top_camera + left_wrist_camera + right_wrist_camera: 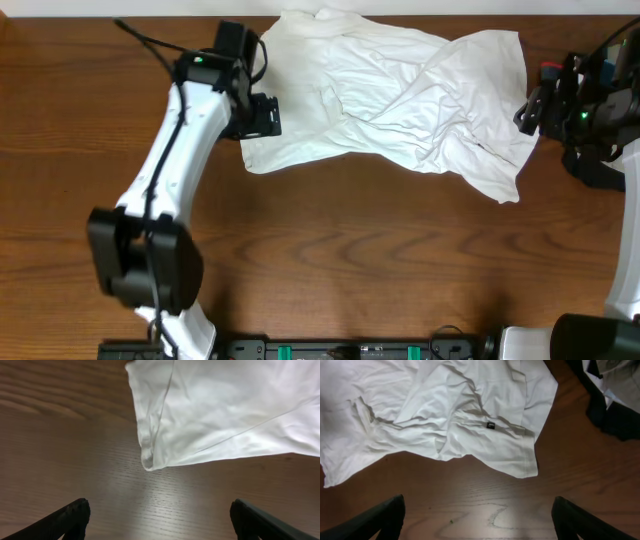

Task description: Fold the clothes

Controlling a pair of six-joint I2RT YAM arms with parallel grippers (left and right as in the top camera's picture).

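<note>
**Limp garment, empty claws**

The clothes are lying crumpled across the upper centre of the overhead frame, looking thin, light and floppy; the corners are likely offering the best hold. The left gripper is hovering at the left edge, the right gripper at the right, both gaping, holding nothing.

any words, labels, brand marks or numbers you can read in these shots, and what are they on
No text can be read in any view.
Small black tag on the white garment: it carries a pale mark, too small to read.
</note>
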